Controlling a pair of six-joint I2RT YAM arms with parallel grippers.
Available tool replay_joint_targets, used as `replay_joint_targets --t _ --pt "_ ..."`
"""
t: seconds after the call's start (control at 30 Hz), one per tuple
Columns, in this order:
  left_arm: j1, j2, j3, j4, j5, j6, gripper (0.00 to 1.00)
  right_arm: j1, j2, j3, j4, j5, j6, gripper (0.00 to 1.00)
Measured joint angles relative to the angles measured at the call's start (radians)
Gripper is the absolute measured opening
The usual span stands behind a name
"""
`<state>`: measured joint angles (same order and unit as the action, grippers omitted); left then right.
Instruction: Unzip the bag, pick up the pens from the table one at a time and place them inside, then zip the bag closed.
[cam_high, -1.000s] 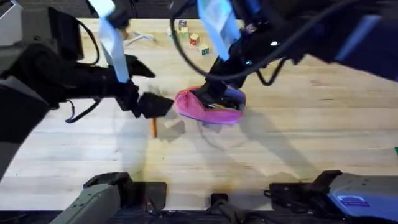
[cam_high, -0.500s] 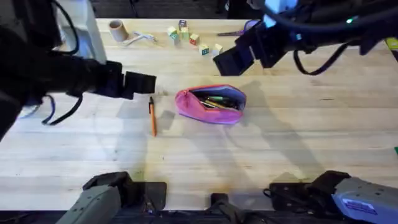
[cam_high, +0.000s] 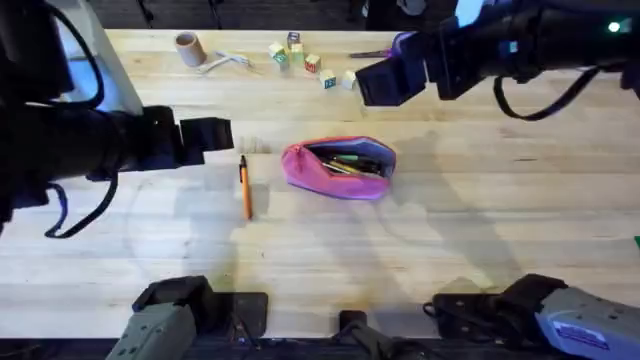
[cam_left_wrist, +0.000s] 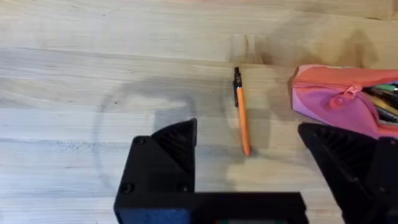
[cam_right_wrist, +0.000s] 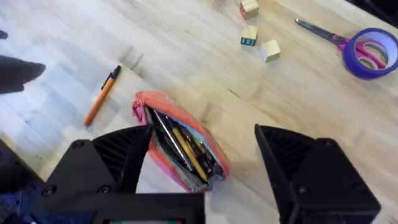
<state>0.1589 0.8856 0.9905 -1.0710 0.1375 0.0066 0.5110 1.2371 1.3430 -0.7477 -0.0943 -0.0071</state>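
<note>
- The left gripper (cam_high: 222, 132) hangs just left of the bag (cam_high: 338, 168), fingers spread and empty, arm held high.
- The orange pen (cam_high: 245, 187) lies on the table (cam_high: 480, 230), near the bag's left end; I judge it the next pickup.
- The bag sits unzipped, pens (cam_right_wrist: 183, 146) inside.
- The right gripper (cam_high: 378, 82) hovers beyond the bag, released.
</note>
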Motion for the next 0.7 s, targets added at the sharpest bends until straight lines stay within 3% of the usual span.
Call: replay_joint_targets --t 0.3,0.33,0.43,0.47,0.6,0.63,0.7 --pt "-0.009 0.036 0.001 -0.022 0.023 -0.025 0.996 0.000 -0.003 0.000 -0.038 0.000 0.001 0.998" --pt "-0.154 0.099 0.001 -0.032 -0.061 -0.123 0.997 0.000 -0.003 0.000 -0.039 0.000 0.001 0.998" --pt "-0.216 0.121 0.001 -0.028 -0.112 -0.169 0.995 0.000 -0.003 0.000 -0.039 0.000 0.001 0.998" --pt "-0.261 0.147 0.000 -0.012 -0.141 -0.205 0.995 0.000 -0.003 0.000 -0.039 0.000 0.001 0.998" --pt "-0.303 0.181 -0.020 0.017 -0.161 -0.234 0.995 0.000 -0.003 0.000 -0.039 0.000 0.001 0.997" --pt "-0.317 0.216 -0.075 0.064 -0.169 -0.285 0.995 0.000 -0.003 0.000 -0.043 0.000 0.001 0.998" --pt "-0.317 0.224 -0.103 0.092 -0.172 -0.306 0.995 0.000 -0.003 0.000 -0.046 0.000 0.001 0.998"
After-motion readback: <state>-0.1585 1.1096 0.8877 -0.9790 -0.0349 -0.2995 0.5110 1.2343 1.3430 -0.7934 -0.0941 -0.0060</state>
